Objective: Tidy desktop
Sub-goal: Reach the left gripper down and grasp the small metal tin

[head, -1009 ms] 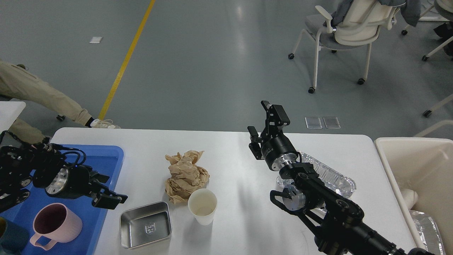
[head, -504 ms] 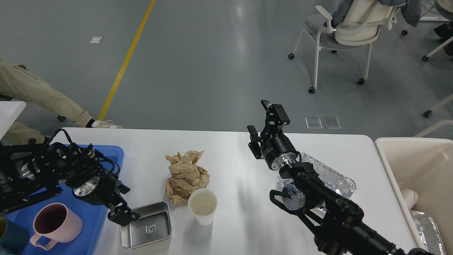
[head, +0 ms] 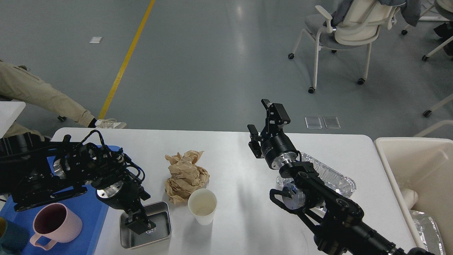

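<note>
Your left gripper (head: 141,224) is hanging over the steel tin (head: 145,230) on the desktop (head: 230,166), spread unclear; your right gripper (head: 264,122) is standing parted, empty. Paper cup (head: 202,206) and crumpled paper (head: 185,175) are sitting beside the tin.

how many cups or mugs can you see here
3. A white paper cup stands on the desktop beside the crumpled brown paper. A pink mug sits on the blue tray. A teal cup is partly cut off at the left edge; more may be hidden.
</note>
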Robot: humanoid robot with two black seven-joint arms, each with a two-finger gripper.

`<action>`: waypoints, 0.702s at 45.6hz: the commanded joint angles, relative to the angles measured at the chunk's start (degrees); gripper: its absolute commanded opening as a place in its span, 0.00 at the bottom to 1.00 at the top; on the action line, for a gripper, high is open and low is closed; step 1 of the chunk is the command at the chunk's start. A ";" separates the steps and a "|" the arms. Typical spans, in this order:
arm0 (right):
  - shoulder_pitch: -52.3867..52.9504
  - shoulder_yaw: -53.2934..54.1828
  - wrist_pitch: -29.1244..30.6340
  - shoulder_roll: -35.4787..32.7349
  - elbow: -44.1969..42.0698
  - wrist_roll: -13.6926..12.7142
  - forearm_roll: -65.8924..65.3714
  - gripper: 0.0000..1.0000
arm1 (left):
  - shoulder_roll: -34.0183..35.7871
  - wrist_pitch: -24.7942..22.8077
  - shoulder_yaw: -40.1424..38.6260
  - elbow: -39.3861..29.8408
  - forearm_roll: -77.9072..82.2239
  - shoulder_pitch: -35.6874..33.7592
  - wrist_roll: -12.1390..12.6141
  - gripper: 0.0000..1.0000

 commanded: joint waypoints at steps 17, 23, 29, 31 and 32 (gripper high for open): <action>0.35 0.18 0.00 0.09 0.00 0.00 0.01 1.00 | -3.08 -0.68 1.10 0.16 -0.26 2.74 0.06 0.96; 0.44 0.18 0.00 0.09 0.00 0.00 0.01 1.00 | -3.34 -0.60 1.18 0.42 -0.26 3.89 0.06 0.96; 0.70 0.18 0.00 0.09 0.00 0.00 0.01 1.00 | -3.69 -0.59 1.18 0.51 -0.18 4.33 0.15 0.96; 0.70 0.26 0.00 0.09 0.00 0.00 0.01 1.00 | -4.21 -0.51 1.27 0.59 -0.09 4.50 0.24 0.95; 0.70 0.26 0.00 0.09 0.00 0.00 0.01 1.00 | -4.39 -0.51 1.27 0.68 -0.09 4.50 0.24 0.95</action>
